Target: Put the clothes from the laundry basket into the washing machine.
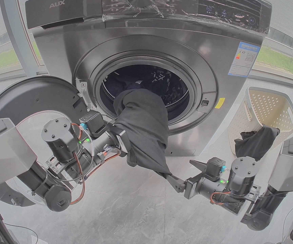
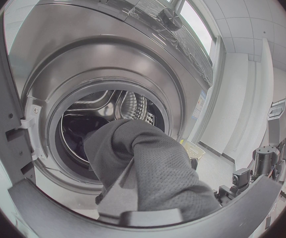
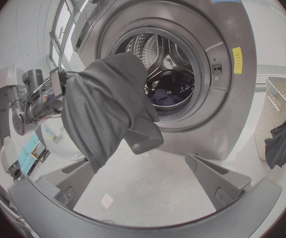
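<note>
**Grey garment held at the washing machine's opening**

Nearest, low over the tiled floor (image 1: 133,204), the right gripper (image 1: 184,173) stands open with its two fingers spread wide and nothing between them. The hem of a dark grey garment (image 1: 143,129) hangs right at the tip of one finger; whether the two touch cannot be told.

Just beyond and higher, the left gripper (image 2: 136,169) is closed on that garment. In the left wrist view one finger lies against the mesh cloth near the middle, and the rest is covered by the fabric. The garment drapes over the gripper in a hump. Its upper end reaches over the lower rim of the round opening (image 1: 178,114), and its lower end hangs free in front of the machine, down toward the right gripper.

Behind it stands the silver washing machine (image 1: 200,58). Its door (image 1: 28,95) is swung wide open on the robot's left. Inside the drum (image 3: 156,50) dark blue clothes (image 3: 164,96) lie at the bottom.

To the robot's right, beside the machine, the cream laundry basket (image 1: 271,109) stands on the floor. A second dark garment (image 1: 255,143) hangs over its near rim, partly inside and partly down the outer wall.
</note>
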Tool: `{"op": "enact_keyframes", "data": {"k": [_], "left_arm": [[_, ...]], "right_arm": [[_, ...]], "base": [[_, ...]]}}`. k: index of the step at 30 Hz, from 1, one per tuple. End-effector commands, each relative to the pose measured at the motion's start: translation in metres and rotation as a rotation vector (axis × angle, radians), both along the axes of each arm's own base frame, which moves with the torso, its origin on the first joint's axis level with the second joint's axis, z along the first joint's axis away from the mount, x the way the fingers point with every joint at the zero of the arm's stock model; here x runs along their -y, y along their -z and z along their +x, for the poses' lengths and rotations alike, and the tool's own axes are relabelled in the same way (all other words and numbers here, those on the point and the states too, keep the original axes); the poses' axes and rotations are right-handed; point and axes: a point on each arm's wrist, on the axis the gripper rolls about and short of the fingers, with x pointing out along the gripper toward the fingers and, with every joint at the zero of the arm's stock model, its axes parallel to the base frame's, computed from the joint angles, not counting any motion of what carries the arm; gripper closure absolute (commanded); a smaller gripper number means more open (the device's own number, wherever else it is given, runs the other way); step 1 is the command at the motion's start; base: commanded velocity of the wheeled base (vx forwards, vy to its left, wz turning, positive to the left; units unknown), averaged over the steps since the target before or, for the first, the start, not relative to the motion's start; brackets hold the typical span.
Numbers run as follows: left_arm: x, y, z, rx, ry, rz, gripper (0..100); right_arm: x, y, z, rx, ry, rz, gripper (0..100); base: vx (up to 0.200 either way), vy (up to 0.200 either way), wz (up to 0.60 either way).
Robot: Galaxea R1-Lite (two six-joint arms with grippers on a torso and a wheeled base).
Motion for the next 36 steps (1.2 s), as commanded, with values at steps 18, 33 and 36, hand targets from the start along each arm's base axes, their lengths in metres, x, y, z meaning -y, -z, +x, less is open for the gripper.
{"op": "enact_keyframes", "data": {"k": [18,33,36], "left_arm": [[-0.016,0.024,-0.020,-0.095,-0.018,0.076,100],[-0.022,0.022,-0.013,-0.088,-0.050,0.068,100],[-0.022,0.022,-0.013,-0.086,-0.050,0.067,100]], "right_arm": [[0.002,-0.060,-0.015,0.134,-0.048,0.183,0],[0.020,-0.048,-0.036,0.071,-0.168,0.124,0],[0.026,-0.044,-0.028,0.063,-0.131,0.111,0]], "base": [[0.000,0.000,0.00],[0.000,0.000,0.00],[0.000,0.000,0.00]]}}
